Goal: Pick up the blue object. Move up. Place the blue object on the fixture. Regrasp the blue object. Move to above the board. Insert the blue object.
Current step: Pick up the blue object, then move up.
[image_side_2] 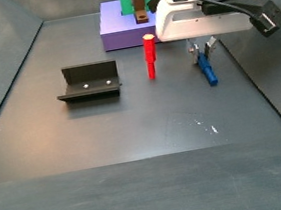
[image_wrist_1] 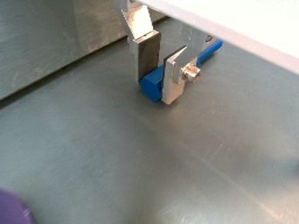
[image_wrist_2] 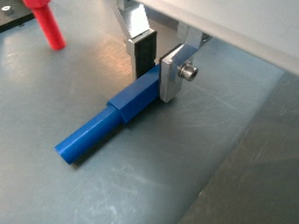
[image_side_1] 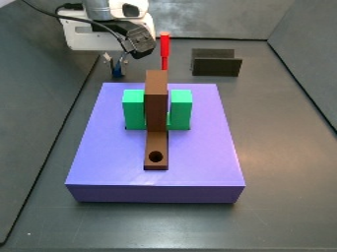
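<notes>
In both wrist views your gripper [image_wrist_1: 163, 75] [image_wrist_2: 162, 63] sits low over the counter [image_wrist_2: 176, 166], its two fingers [image_wrist_2: 179, 73] narrowed onto one end of the blue object [image_wrist_2: 107, 126], which lies flat. In a side view you see the gripper [image_side_2: 203, 53] beside the red peg [image_side_2: 152, 56], the blue object [image_side_2: 207, 68] on the counter beneath it, well apart from the fixture [image_side_2: 87, 82] and the board [image_side_2: 124, 25].

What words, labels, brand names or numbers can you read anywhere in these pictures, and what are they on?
None can be read.
The blue object, the hand straddling it on the floor, the red peg, the fixture and the board with its green blocks and brown bar all look plain and unmarked.
</notes>
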### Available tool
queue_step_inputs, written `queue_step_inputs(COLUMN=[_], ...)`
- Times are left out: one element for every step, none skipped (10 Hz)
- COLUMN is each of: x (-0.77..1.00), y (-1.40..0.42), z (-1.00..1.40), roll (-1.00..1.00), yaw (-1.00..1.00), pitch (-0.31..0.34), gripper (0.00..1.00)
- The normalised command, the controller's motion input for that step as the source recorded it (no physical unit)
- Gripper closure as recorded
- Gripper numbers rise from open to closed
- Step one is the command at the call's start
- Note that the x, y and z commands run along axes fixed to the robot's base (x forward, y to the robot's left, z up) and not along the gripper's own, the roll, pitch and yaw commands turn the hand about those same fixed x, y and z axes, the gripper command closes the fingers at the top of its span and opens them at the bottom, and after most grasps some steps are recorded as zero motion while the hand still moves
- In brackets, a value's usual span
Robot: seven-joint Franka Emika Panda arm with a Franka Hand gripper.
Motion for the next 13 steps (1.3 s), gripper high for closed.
queue_step_inputs(x=[0.00, 0.00, 0.00, 0.00, 0.00, 0.00, 0.00, 0.00, 0.00, 0.00, 0.00, 0.00, -0.07], y=[0.00, 0.00, 0.00, 0.00, 0.00, 0.00, 0.00, 0.00, 0.00, 0.00, 0.00, 0.00, 0.00], z=[0.00, 0.00, 0.00, 0.00, 0.00, 0.00, 0.00, 0.00, 0.00, 0.00, 0.00, 0.83, 0.76], roll=[0.00, 0.00, 0.00, 0.00, 0.00, 0.00, 0.00, 0.00, 0.00, 0.00, 0.00, 0.00, 0.00], yaw=[0.00, 0.00, 0.00, 0.00, 0.00, 0.00, 0.00, 0.00, 0.00, 0.00, 0.00, 0.00, -0.03], pitch=[0.000, 0.000, 0.000, 0.000, 0.000, 0.000, 0.000, 0.000, 0.000, 0.000, 0.000, 0.000, 0.049], gripper=[1.00, 1.00, 1.00, 1.00, 1.00, 1.00, 1.00, 1.00, 1.00, 1.00, 1.00, 1.00, 1.00])
